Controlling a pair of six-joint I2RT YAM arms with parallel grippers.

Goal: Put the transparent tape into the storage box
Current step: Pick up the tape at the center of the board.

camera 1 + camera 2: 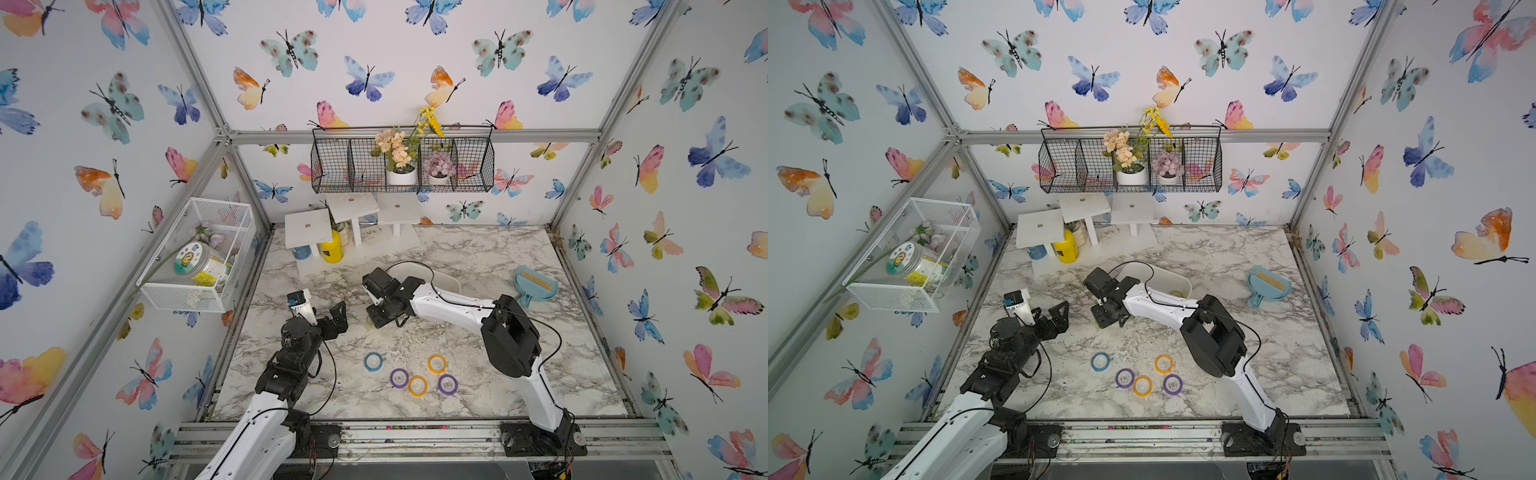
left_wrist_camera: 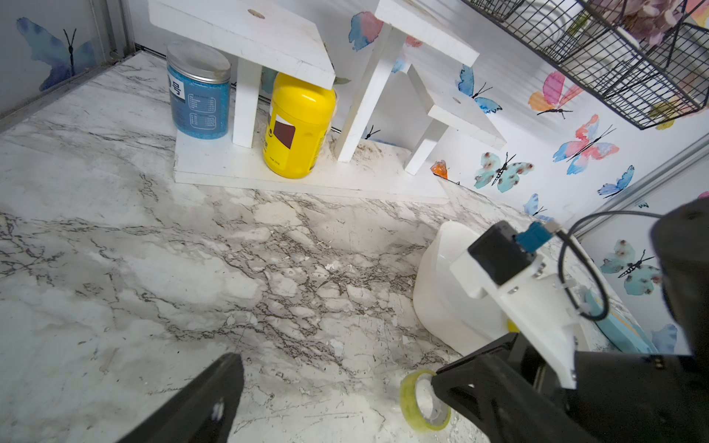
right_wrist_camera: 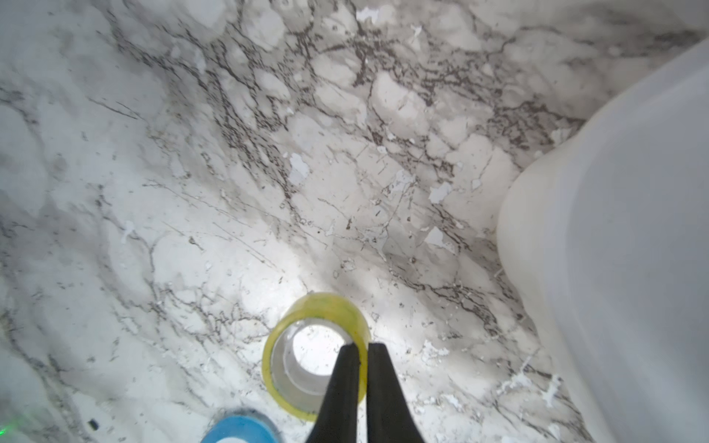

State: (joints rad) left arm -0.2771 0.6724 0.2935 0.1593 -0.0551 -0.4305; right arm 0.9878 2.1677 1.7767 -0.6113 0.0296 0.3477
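Yellow-green plastic ringed the tape roll (image 3: 316, 354) that the right gripper (image 3: 358, 347) pinched, one black finger inside the hollow core and the other outside, the jaws pressed nearly together on the thin wall. The roll lay at the fingertips, on or just above the marble table (image 3: 192, 153); which, I could not tell. The white storage box (image 3: 621, 230) stood just beside the jaws, close to that outer finger. To do this step well, I judged, the arm should lift straight up until the roll cleared the box's low wall, carry it over the opening, and only then let go, since so narrow a bite could let the roll swing or slip. The left gripper (image 2: 345, 379) hung nearby with its jaws spread wide, holding nothing. Five more rolls, among them a blue roll (image 1: 373, 362) close to the jaws, lay on the table. The right arm hid much of the box in both top views, so its contents were hard to make out.
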